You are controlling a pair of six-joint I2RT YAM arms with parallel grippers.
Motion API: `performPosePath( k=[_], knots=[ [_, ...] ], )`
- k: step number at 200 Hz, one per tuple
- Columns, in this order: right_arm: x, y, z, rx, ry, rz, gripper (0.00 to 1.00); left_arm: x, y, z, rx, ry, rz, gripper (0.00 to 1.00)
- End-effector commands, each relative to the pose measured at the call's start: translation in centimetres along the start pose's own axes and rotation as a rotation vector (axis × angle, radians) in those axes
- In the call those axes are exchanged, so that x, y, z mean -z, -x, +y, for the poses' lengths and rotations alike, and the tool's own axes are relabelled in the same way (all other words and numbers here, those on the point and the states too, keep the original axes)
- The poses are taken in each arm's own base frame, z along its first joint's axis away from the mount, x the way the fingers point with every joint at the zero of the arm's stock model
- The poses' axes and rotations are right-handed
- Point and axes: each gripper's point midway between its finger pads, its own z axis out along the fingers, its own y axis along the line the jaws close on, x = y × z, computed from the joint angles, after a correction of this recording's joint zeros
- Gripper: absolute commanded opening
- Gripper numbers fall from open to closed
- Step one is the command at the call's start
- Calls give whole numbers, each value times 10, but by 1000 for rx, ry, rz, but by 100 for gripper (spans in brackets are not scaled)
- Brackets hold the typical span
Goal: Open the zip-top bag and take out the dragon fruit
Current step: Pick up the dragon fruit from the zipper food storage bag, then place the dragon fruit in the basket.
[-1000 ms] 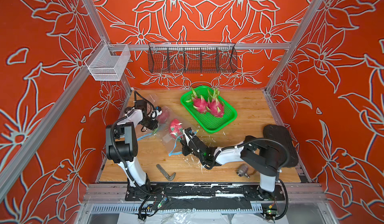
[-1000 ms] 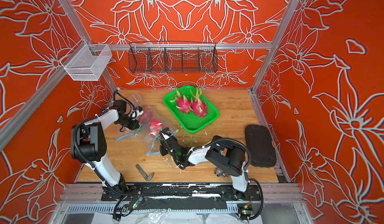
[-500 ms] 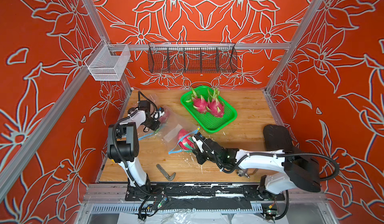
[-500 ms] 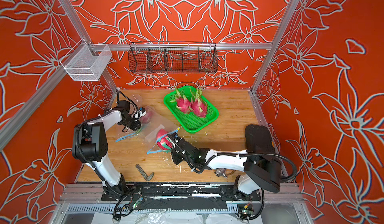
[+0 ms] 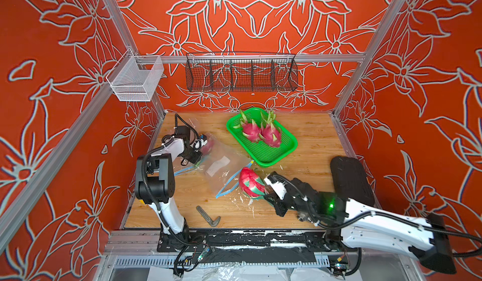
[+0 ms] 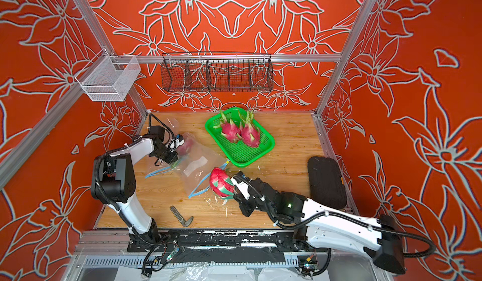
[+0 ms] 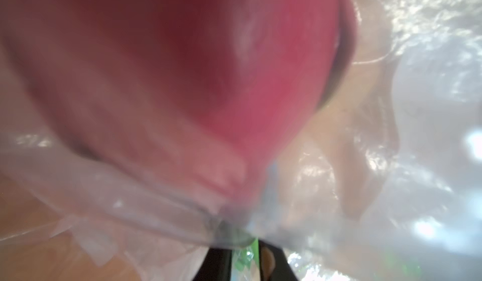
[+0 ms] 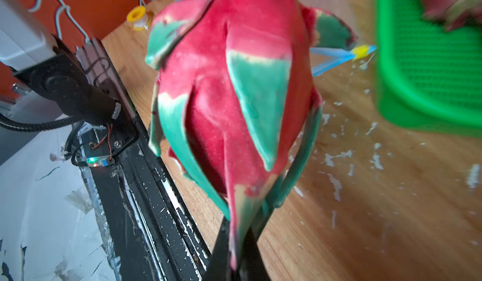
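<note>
A pink dragon fruit [image 5: 250,182] [image 6: 220,182] with green scales hangs just outside the blue-zip mouth of the clear zip-top bag [image 5: 221,162] [image 6: 198,162]. My right gripper [image 5: 266,191] [image 6: 236,192] is shut on its leafy end, and in the right wrist view the dragon fruit [image 8: 234,84] rises from the pinched right gripper [image 8: 241,240]. My left gripper [image 5: 197,161] [image 6: 174,160] is shut on the bag's plastic at its far-left end. In the left wrist view the left gripper [image 7: 243,251] pinches crumpled bag film [image 7: 156,214], and another pink fruit [image 7: 208,58] shows blurred through it.
A green tray [image 5: 276,157] with two dragon fruits sits at the back middle. A black pad [image 5: 349,183] lies at the right edge and a metal L-shaped tool [image 5: 208,215] near the front. A black wire basket [image 5: 241,71] and a white mesh basket [image 5: 135,81] hang on the walls.
My right gripper has drawn the dragon fruit out of the bag's mouth, toward the right and front. The left gripper has kept its hold on the bag and barely moved.
</note>
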Motion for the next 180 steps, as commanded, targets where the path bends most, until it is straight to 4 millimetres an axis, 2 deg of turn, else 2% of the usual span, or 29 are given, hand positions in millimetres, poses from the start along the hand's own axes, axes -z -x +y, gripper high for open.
performPosePath(
  k=[1, 18, 31, 47, 81, 110, 130, 155, 180],
  knots=[
    [33, 55, -28, 20, -163, -151, 0, 20, 5, -12, -12, -28, -29, 21],
    [43, 83, -52, -18, -255, -168, 0, 32, 8, -17, -15, -39, -51, 26],
    [46, 101, -70, -34, -315, -171, 0, 41, 9, -24, -20, -56, -69, 37],
    [42, 116, -90, -16, -390, -144, 0, 54, 12, -32, -35, -67, -102, 51],
    [18, 134, -134, 36, -496, -20, 0, 82, 16, -43, -61, -85, -135, 58],
    [-17, 129, -165, 56, -535, 163, 0, 108, 24, -48, -56, -93, -183, 60],
    [-41, 120, -181, 69, -554, 261, 0, 122, 33, -41, -21, -90, -232, 63],
    [-67, 104, -193, 79, -546, 345, 0, 126, 42, -21, 38, -72, -248, 63],
    [-86, 86, -194, 96, -505, 415, 0, 113, 48, 18, 119, -3, -242, 63]
  ],
)
